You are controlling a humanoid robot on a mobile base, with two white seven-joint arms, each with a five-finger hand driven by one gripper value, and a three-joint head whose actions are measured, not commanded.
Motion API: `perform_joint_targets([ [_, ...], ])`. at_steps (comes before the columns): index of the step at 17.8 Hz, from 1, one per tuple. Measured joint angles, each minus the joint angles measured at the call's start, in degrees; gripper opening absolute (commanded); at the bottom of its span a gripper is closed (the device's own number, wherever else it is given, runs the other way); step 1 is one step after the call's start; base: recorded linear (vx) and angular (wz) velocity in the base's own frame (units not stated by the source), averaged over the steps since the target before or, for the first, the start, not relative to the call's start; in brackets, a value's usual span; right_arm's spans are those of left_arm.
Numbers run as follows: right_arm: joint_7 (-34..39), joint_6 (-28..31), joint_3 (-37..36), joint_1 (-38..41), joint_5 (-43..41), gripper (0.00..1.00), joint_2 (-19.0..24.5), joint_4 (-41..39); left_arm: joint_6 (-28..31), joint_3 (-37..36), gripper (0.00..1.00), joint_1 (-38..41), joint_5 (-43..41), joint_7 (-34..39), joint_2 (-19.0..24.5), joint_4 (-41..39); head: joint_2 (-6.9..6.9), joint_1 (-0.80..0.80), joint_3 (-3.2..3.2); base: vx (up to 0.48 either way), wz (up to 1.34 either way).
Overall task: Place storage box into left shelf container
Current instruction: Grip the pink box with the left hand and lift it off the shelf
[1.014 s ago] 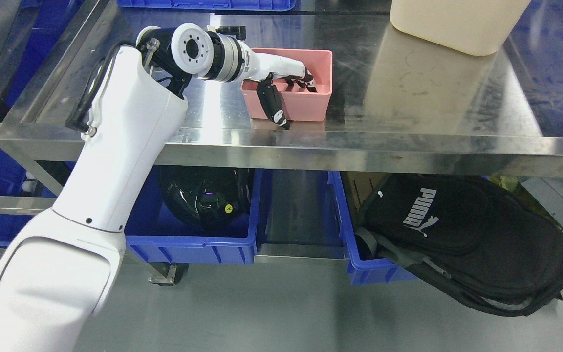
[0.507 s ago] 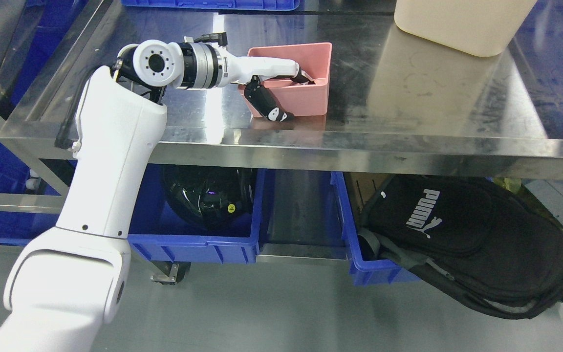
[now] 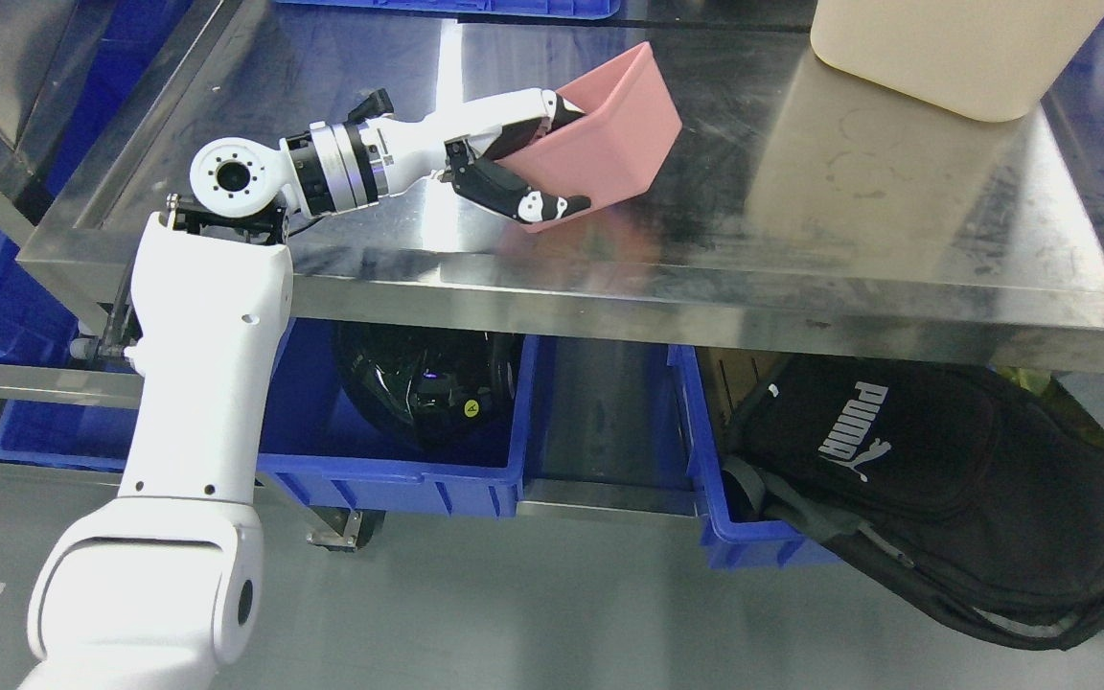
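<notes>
**Pink box came up off the steel table**

A second earlier the pink storage box point(image 3: 600, 144) had sat flat on the steel table point(image 3: 897, 230); now it hung tilted, its open mouth turned away toward the upper left. The left hand point(image 3: 504, 168) had clamped its near wall, dark thumb point(image 3: 523, 199) pressed outside and below, fingers point(image 3: 552, 105) hooked over the rim inside. The box's low corner seemed just clear of the surface, though I couldn't be sure. Below and left of the fingers waited the left blue bin point(image 3: 389, 474), already holding a black helmet point(image 3: 418, 383). The lift looked done; the carry down remained.
</notes>
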Motion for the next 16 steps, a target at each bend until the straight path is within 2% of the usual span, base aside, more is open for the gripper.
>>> perform_joint_targets([
  [8, 0.00, 0.00, 0.00, 0.00, 0.00, 1.00, 0.00, 0.00, -1.19, 3.76, 0.00, 4.98, 20.18, 6.25, -0.21, -5.25, 0.00, 0.00, 0.00, -0.001, 0.00],
  [11, 0.00, 0.00, 0.00, 0.00, 0.00, 1.00, 0.00, 0.00, -6.25, 3.42, 0.01, 10.52, 24.94, 15.72, -0.25, -10.86, 0.00, 0.00, 0.00, 0.000, 0.00],
  [16, 0.00, 0.00, 0.00, 0.01, 0.00, 1.00, 0.00, 0.00, -16.38, -1.15, 0.01, 24.42, 28.43, 34.34, -0.31, -21.72, -0.02, 0.00, 0.00, 0.008, 0.07],
])
